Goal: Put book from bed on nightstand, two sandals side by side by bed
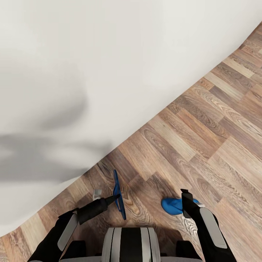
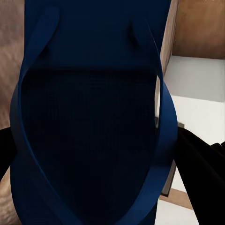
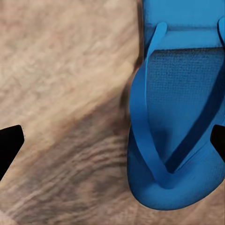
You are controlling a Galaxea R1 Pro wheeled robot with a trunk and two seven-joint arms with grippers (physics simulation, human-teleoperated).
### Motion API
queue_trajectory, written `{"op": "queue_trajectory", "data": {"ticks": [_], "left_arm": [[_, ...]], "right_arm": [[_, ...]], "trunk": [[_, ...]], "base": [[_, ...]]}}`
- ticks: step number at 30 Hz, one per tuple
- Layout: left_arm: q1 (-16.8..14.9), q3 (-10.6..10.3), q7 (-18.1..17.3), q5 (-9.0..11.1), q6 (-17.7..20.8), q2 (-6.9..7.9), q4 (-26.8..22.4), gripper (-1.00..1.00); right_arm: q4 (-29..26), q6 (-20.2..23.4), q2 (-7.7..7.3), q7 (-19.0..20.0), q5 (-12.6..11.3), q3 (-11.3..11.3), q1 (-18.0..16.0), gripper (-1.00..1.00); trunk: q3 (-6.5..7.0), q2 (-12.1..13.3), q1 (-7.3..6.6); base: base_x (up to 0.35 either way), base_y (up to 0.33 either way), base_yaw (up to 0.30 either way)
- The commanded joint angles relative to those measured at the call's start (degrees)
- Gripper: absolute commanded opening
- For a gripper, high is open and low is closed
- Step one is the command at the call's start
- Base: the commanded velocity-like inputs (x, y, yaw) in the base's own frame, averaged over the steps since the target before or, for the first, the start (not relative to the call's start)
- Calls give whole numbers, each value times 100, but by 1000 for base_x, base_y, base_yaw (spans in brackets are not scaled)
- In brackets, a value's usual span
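Sandal one (image 1: pixel 118 194) hangs on edge, pinched in our left gripper (image 1: pixel 115 197) just off the bed (image 1: pixel 72 72), seemingly for setting down. Sandal two (image 1: pixel 174 205) lies flat on the floor (image 1: pixel 203 138) below our right gripper (image 3: pixel 112 140), fingers spread, likely its mate's reference.

Your head camera looks steeply down over both arms, taking in the bed (image 1: pixel 91 72) edge and the plank floor (image 1: pixel 203 138). Your left wrist camera sits very close behind the left hand (image 1: pixel 115 197), facing the sandal (image 2: pixel 89 122) it holds on edge. Your right wrist camera looks down past the right hand (image 1: pixel 186 194) at the other sandal (image 3: pixel 183 117) on the floor, near. Head and wrist views share both sandals.
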Motion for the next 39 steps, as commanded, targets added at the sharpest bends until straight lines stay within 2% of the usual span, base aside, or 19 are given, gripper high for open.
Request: {"op": "queue_trajectory", "data": {"ticks": [1,12,31,39], "left_arm": [[-2,-14,4,54,50,6,-1,-100],[-2,-13,0,56,50,6,-1,-100],[-2,-9,4,56,50,6,-3,-100],[-2,-8,1,60,50,6,-3,-100]], "right_arm": [[-9,39,6,-28,-12,-19,-2,100],[-9,39,6,-28,-12,-19,0,100],[-9,39,6,-27,-12,-19,-2,100],[-9,39,6,-21,-12,-19,-2,100]], "trunk": [[-3,-1,0],[-3,-1,0],[-424,-27,49],[-446,-28,51]], "base": [[20,0,0],[3,0,0],[0,0,0],[0,0,0]]}}
